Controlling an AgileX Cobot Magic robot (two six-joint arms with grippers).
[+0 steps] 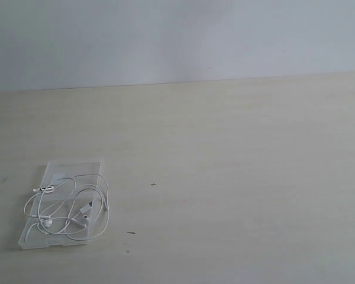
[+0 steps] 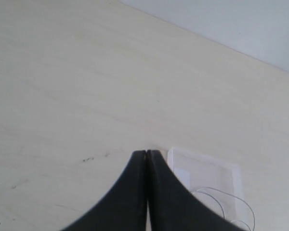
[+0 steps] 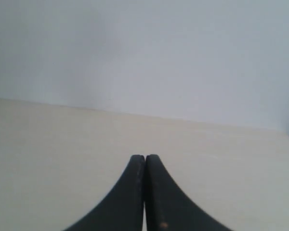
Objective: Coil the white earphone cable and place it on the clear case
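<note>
The clear case [image 1: 77, 167] lies flat on the table at the lower left of the exterior view. The white earphone cable [image 1: 71, 207] rests on it in loose loops, with its earbuds near the middle. No arm shows in the exterior view. In the left wrist view my left gripper [image 2: 147, 153] is shut with nothing between its black fingers, and a corner of the clear case [image 2: 216, 168] with a loop of the cable [image 2: 231, 197] lies just beyond it. My right gripper [image 3: 145, 157] is shut too, empty, over bare table.
The pale wooden table [image 1: 236, 177] stretches back to a light grey wall [image 1: 177, 35]. Small dark specks [image 1: 153, 184] mark the tabletop right of the case.
</note>
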